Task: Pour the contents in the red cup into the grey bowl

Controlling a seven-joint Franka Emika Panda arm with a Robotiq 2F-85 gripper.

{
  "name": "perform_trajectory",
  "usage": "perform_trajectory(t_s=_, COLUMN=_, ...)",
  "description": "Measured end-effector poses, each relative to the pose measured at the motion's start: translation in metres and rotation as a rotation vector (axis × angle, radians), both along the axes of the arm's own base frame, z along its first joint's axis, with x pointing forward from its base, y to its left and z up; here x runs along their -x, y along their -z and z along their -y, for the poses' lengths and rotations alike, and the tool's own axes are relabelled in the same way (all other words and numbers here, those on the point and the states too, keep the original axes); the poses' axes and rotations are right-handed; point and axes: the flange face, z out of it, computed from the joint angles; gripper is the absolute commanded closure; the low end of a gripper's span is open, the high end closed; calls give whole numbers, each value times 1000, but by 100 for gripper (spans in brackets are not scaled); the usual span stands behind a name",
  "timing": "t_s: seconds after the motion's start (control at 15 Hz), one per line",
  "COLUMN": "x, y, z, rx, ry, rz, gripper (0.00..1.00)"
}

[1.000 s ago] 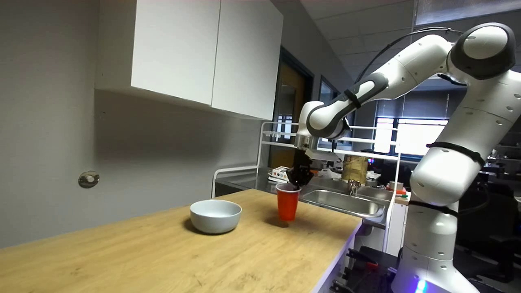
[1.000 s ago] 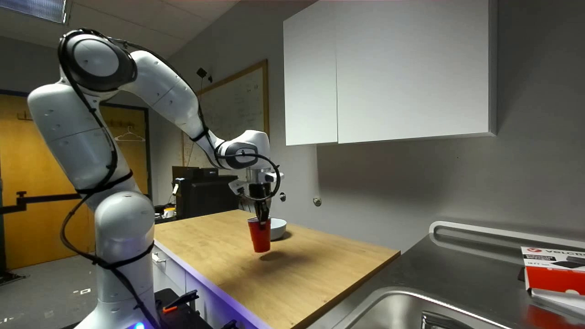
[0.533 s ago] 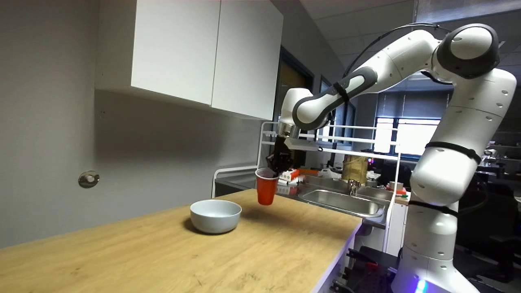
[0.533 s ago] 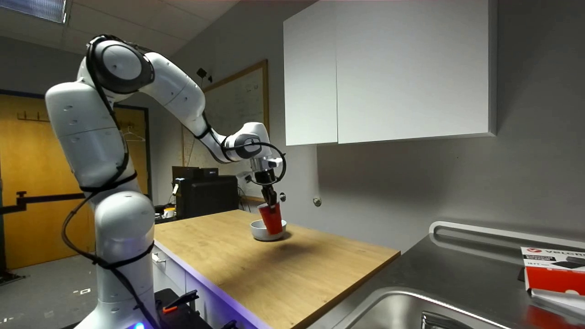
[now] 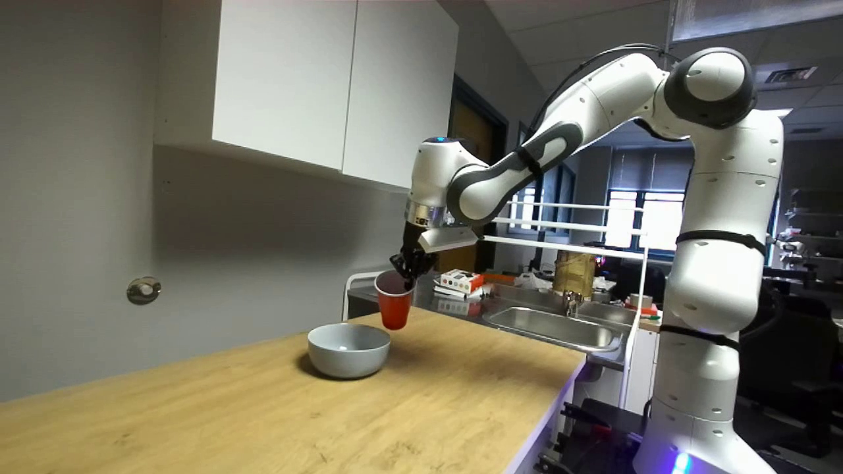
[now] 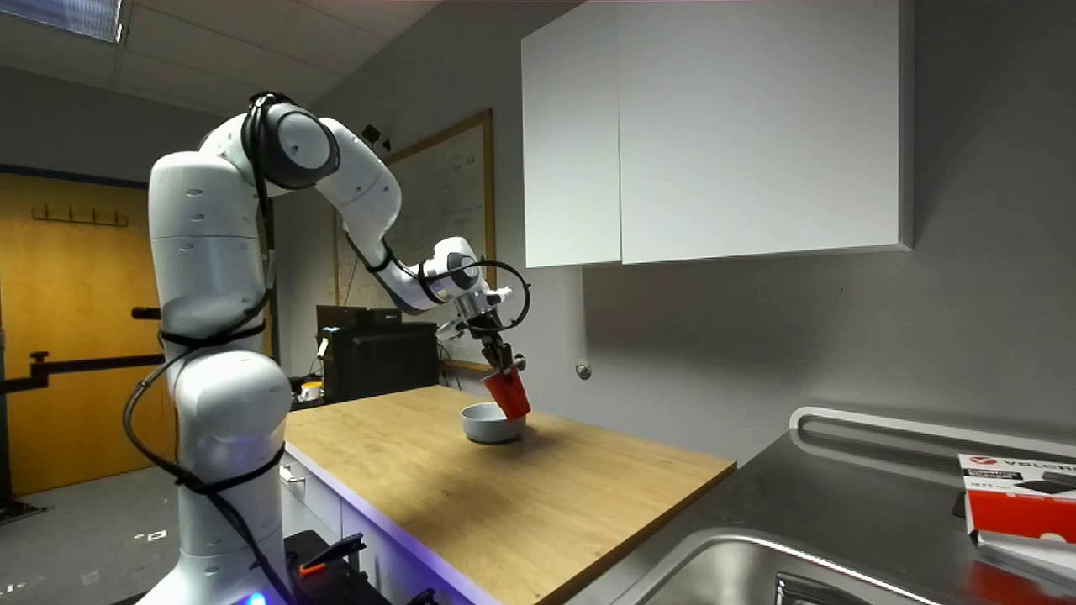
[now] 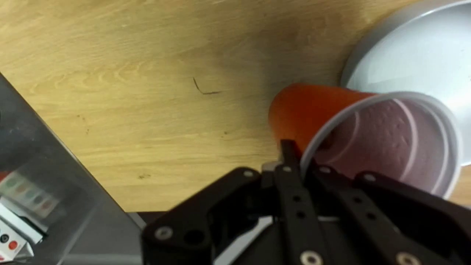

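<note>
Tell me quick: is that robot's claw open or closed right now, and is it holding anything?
Gripper: closed, holding the red cup by one side, tilted and off the table.

Wrist view: the grey bowl (image 7: 419, 60) is cropped at right and partly covered by the red cup (image 7: 364, 134), whose inner floor appears hidden behind its rim; the blurred gripper (image 7: 304, 158) runs past the lower edge. In an exterior view, marks on the whiteboard (image 6: 450, 193) are too small to read.
</note>
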Motion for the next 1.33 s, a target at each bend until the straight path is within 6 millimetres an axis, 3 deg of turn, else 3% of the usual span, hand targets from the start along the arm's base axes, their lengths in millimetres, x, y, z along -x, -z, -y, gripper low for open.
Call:
perform_trajectory(t_s=0.27, x=-7, y=3, z=-47, rx=158, ry=-69, rz=102, gripper=98)
perform_trajectory(t_s=0.53, x=-10, y=4, z=-78, rx=336, ry=-103, rz=272, gripper=98)
perform_trajectory(t_s=1.0, x=-6, y=23, z=-106, rx=561, ry=-85, rz=455, gripper=98)
perform_trajectory(t_s=1.33, x=-1, y=33, z=-115, rx=718, ry=-60, rz=562, gripper=98)
